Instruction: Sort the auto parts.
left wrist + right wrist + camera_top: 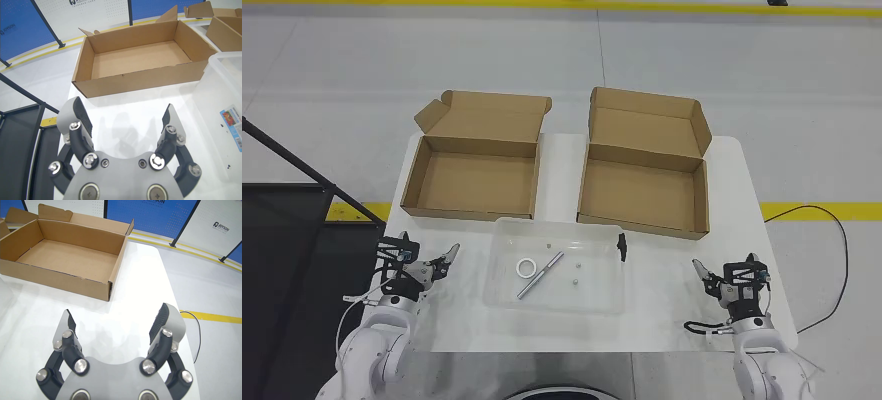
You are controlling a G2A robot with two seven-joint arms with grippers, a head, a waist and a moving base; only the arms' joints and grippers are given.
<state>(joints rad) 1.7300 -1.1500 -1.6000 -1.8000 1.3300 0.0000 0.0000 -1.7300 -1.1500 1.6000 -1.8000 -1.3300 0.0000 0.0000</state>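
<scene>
Left hand (122,106) and right hand (115,308) hover spread, gripping nothing, over near corners of the counter (672,290). Between them — a clear tray (592,292) with a white ring (526,267) and metal rod (541,275); a black part (621,244) sits seemingly on its right rim.

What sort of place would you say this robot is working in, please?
Likely a factory or lab floor rather than a home: yellow lines painted on the grey floor, pegboard panels, and a table holding cardboard boxes and a tray of parts.

Bin (211,106) sticker (231,128) print seems illegible.
</scene>
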